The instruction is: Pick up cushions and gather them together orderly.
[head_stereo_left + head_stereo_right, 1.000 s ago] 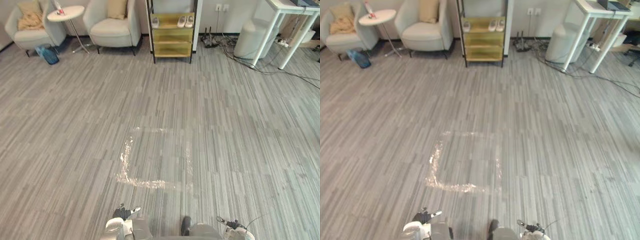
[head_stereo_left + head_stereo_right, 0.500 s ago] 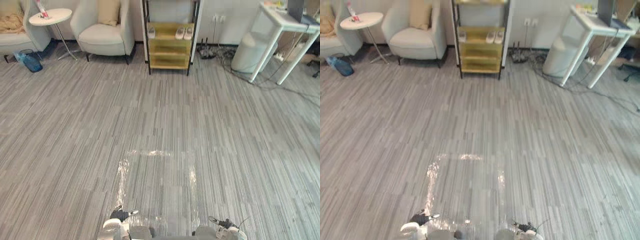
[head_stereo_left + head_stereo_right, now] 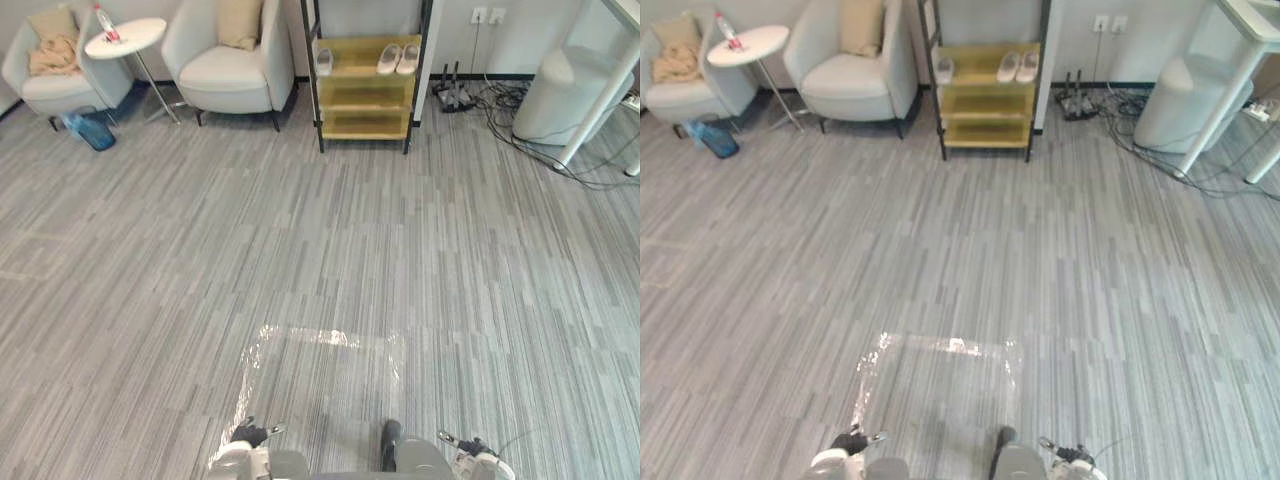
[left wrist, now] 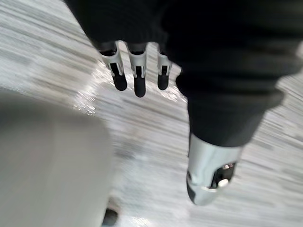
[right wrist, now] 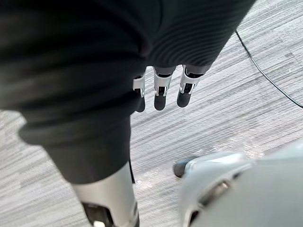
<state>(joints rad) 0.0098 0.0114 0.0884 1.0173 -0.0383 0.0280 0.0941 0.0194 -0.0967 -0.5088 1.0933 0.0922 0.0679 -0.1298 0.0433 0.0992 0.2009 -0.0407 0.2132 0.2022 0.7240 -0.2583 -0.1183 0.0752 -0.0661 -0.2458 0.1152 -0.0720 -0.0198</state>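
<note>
Far ahead of the left hand (image 4: 138, 80), off to its side: cushion (image 3: 240, 20) upright on an armchair (image 3: 225, 70), second cushion (image 3: 48, 25) on the chair (image 3: 60, 88) beyond
Left hand: fingers straight, empty, likely the nearer
Right hand (image 5: 160, 94): fingers straight, empty

Head pair: set high, facing forward and down over the floor (image 3: 480, 250) to the far wall, well away from the furniture.
Shared by both eyes: taped square (image 3: 330, 337), shelf (image 3: 365, 90), armchair (image 3: 855, 90), round table (image 3: 125, 35), seen from slightly offset positions.
Left wrist: very close, looking along the left hand (image 4: 137, 78) to the floor.
Right wrist: very close, looking along the right hand (image 5: 160, 92) to the floor.
Wrist and head overlap: the floor near the taped square.
</note>
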